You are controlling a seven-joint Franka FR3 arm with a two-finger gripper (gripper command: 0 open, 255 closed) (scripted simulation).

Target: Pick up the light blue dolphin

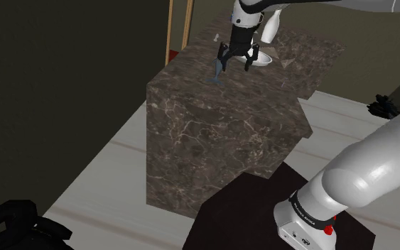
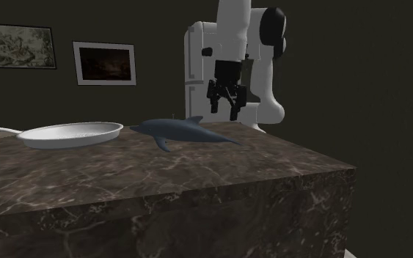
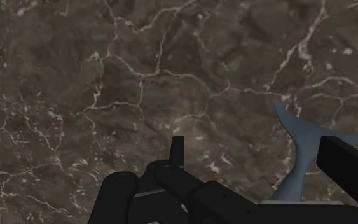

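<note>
The dolphin [image 2: 183, 132] lies flat on the marble tabletop [image 2: 197, 176], just beside the white plate [image 2: 65, 135]. One end nearly touches the plate's rim and the other points away from the plate. Its long axis therefore runs straight out from the plate along the tabletop. It renders slate blue, darker than the task's wording suggests.

My hand [image 1: 235, 67] hangs above the tabletop with its fingers spread apart and nothing between them. In the second exterior view it hovers beyond the dolphin, over the end farther from the plate. In the wrist view the tail fluke sits beside one finger, not in the gap.

As I judge it, the hand is off to one side of the body and not centred over it. I would shift it across toward the dolphin's thicker middle, nearer the plate. I would then turn the fingers to straddle the long axis before descending. The risk I see is clipping the thin tail.
</note>
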